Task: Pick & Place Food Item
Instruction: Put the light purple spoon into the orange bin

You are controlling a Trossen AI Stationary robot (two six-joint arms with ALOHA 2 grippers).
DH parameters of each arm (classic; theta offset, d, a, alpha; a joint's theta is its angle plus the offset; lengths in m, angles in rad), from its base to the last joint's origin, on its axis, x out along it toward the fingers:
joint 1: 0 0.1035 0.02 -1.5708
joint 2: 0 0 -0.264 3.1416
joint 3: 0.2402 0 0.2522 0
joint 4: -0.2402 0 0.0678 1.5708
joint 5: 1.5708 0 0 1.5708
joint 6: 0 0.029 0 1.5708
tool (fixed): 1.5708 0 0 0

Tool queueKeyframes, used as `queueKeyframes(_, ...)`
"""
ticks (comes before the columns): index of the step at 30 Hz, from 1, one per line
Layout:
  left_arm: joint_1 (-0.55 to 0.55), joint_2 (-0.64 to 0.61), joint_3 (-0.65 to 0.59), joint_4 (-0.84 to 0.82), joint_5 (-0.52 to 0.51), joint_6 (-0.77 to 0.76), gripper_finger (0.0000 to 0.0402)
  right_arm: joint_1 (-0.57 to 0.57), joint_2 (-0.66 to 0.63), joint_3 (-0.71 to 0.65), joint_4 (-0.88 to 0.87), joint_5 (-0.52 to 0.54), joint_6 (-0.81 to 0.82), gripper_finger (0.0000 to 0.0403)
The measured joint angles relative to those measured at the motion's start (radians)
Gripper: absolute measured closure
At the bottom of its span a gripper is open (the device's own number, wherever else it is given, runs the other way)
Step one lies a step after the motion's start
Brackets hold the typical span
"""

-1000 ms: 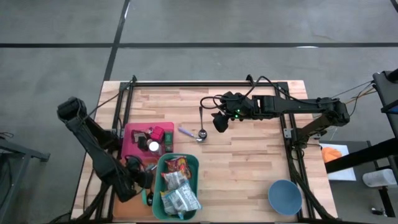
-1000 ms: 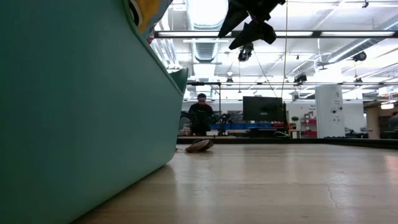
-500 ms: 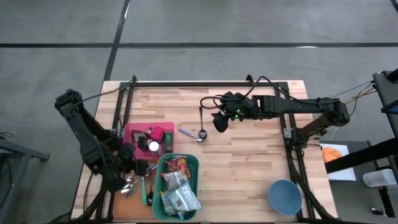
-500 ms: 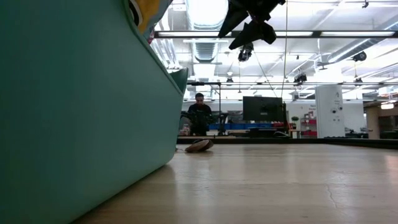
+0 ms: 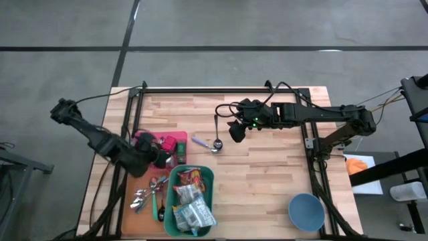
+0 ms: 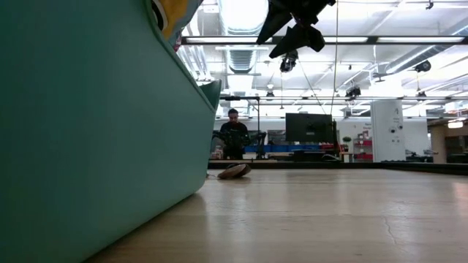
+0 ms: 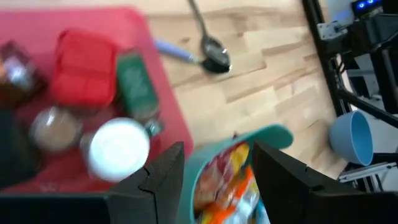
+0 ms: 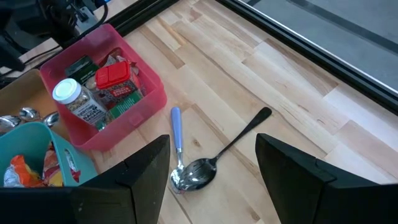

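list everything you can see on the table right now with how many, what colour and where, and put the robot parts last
bin: one, teal, front of table, left of centre
snack packets: several, mixed colours, in the bin
tray: one, pink, left side, just behind the bin
jar: one, white lid, in the tray
box: one, red, in the tray
loose cutlery: several, silver, left of the bin
spoons: two, dark handle and blue handle, mid table
bowl: one, blue, front right
left gripper: open, empty, above the tray and bin
right gripper: open, empty, above the spoons

A lab or workshop hall: grey concrete floor (image 5: pixel 267 27) around the wooden table (image 5: pixel 267 174), exposed ceiling ducts (image 6: pixel 241 58), monitor (image 6: pixel 306 128) and a person (image 6: pixel 234 135) at twelve o'clock.
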Motion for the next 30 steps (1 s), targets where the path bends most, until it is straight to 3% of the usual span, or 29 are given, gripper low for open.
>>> queueKeyframes(7, 0.299, 0.0, -0.008, 0.226, 0.161, 0.423, 0.0213, 0.0, 0.0, 0.0, 0.0, 0.0, 0.0, 0.017)
queueKeyframes(11, 0.487, 0.001, -0.045, 0.388, 0.313, 0.533, 0.0213, 0.0, 0.0, 0.0, 0.0, 0.0, 0.0, 0.017)
queueKeyframes(16, 0.638, 0.064, -0.085, 0.561, 0.485, 0.598, 0.0213, 0.0, 0.0, 0.0, 0.0, 0.0, 0.0, 0.017)
queueKeyframes(26, 0.737, 0.258, -0.086, 0.706, 0.646, 0.594, 0.0212, 0.0, 0.0, 0.0, -0.001, 0.0, 0.0, 0.017)
queueKeyframes(30, 0.77, 0.302, -0.075, 0.706, 0.731, 0.47, 0.0212, 0.0, 0.0, 0.0, 0.0, 0.0, 0.0, 0.017)
